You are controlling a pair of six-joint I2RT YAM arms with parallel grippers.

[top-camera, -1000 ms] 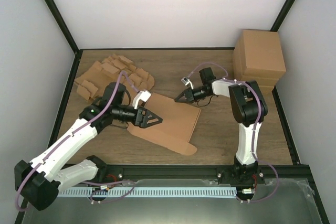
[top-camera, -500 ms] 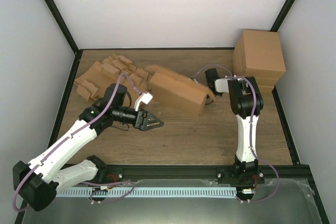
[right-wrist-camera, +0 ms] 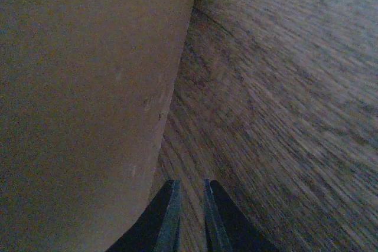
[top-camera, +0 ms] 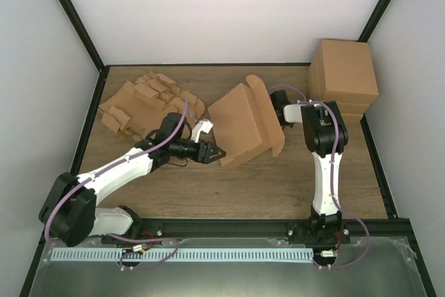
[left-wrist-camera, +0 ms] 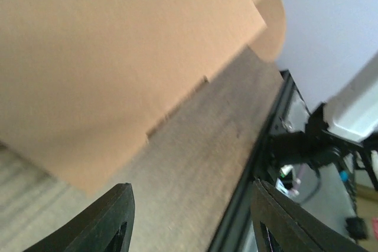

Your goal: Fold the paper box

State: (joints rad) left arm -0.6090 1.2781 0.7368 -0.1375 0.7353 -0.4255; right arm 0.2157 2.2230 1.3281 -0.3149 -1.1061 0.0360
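paper box (top-camera: 245, 124) stood tilted on edge mid-table, between both arms; left gripper (top-camera: 214, 152) half-spread, empty, at its lower left corner; right gripper (right-wrist-camera: 189, 216) nearly closed, gripping nothing visible; best brace panel from left, push flap along crease slowly

Overhead camera looked down across the wooden table (top-camera: 278, 186); both wrist cameras sat close against the brown cardboard box (top-camera: 243, 124).
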